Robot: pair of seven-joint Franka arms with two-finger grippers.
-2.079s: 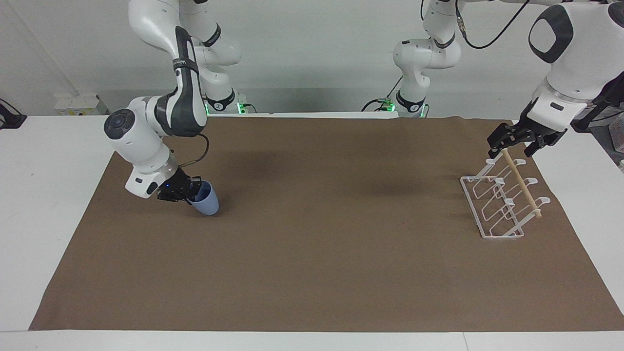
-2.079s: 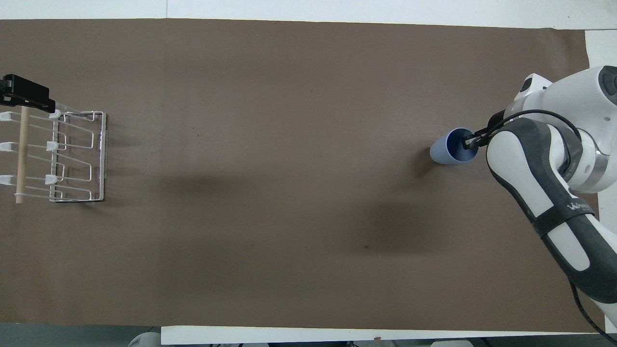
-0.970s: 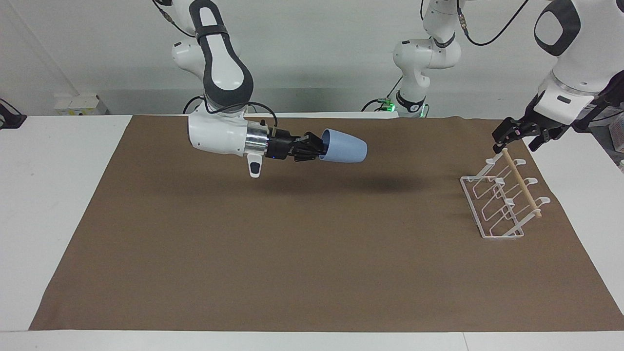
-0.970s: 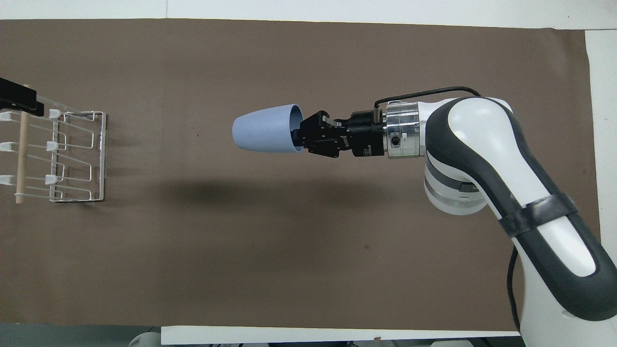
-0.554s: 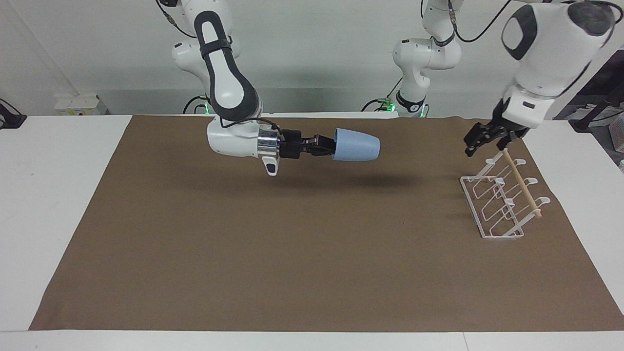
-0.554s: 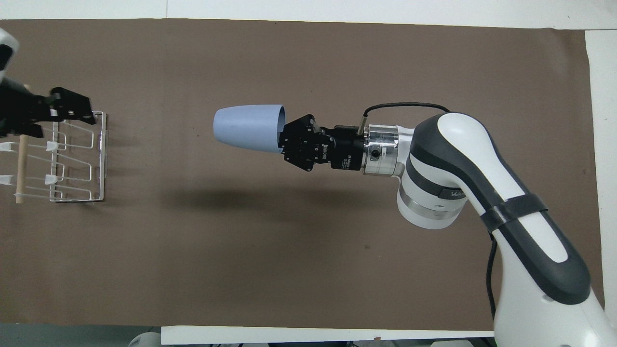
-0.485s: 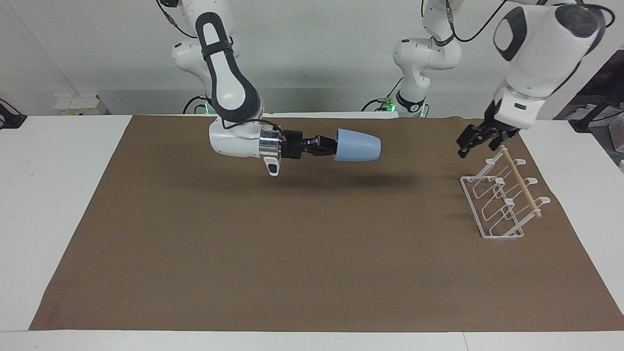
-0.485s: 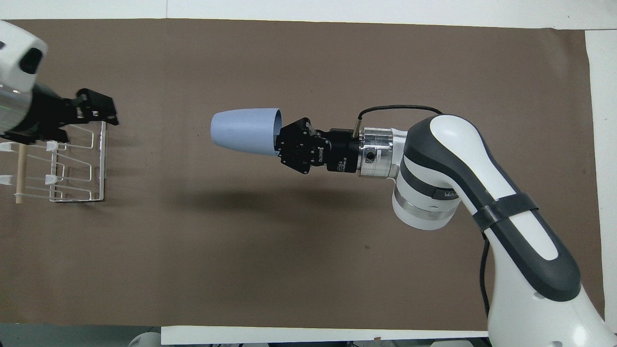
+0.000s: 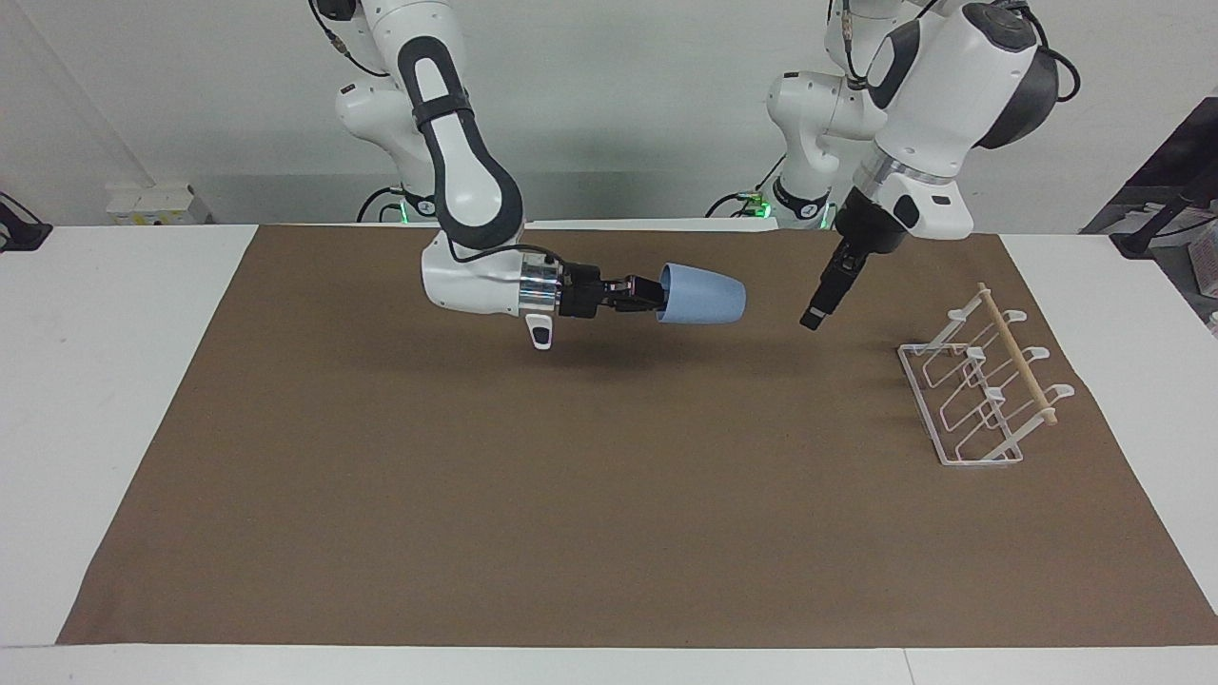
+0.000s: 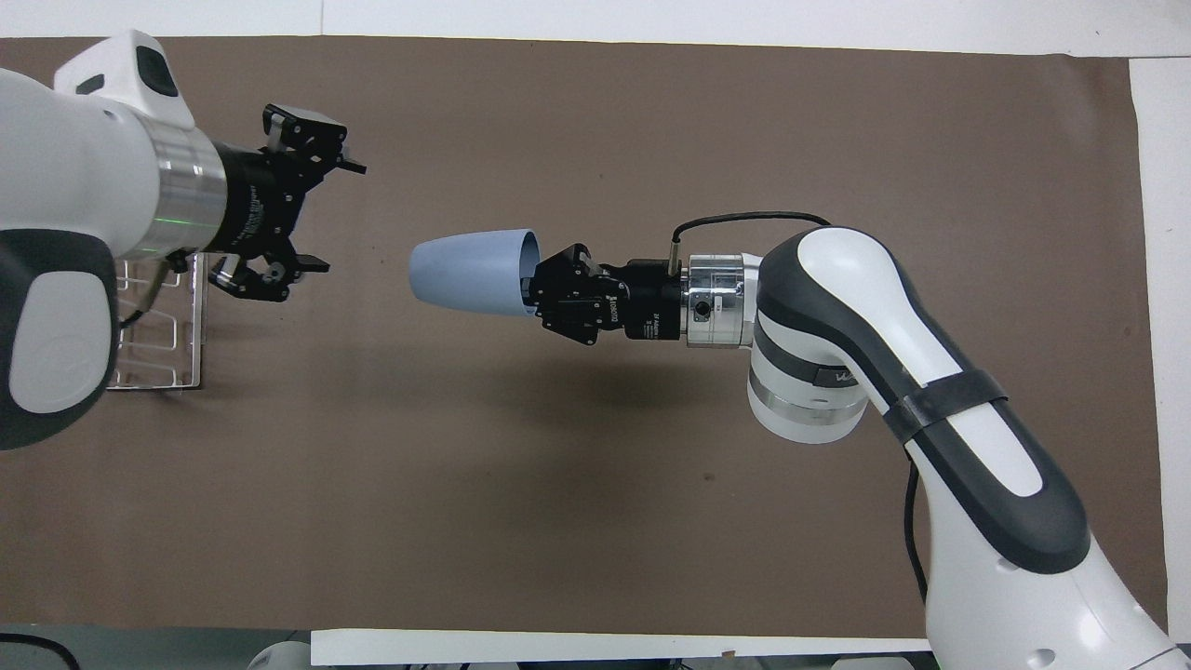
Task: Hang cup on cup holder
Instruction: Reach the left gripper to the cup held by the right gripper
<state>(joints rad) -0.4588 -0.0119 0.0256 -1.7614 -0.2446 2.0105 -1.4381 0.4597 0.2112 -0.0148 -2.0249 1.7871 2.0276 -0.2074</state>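
The light-blue cup (image 9: 702,297) hangs on its side in the air over the middle of the brown mat, its base pointing toward the left arm's end. My right gripper (image 9: 657,293) is shut on its rim, one finger inside the mouth. In the overhead view the cup (image 10: 470,272) and the right gripper (image 10: 535,288) show the same. My left gripper (image 9: 815,319) is open and empty in the air between the cup and the white wire cup holder (image 9: 980,390), its fingers spread wide in the overhead view (image 10: 333,216). The left arm covers most of the cup holder (image 10: 158,363) there.
The brown mat (image 9: 571,495) covers most of the white table. The cup holder stands on it near the left arm's end, its wooden dowel (image 9: 1018,357) on top. The mat also shows in the overhead view (image 10: 595,521).
My right gripper lifted the cup off the mat and carried it to the middle. My left gripper left the dowel's end, swung toward the cup and now faces it.
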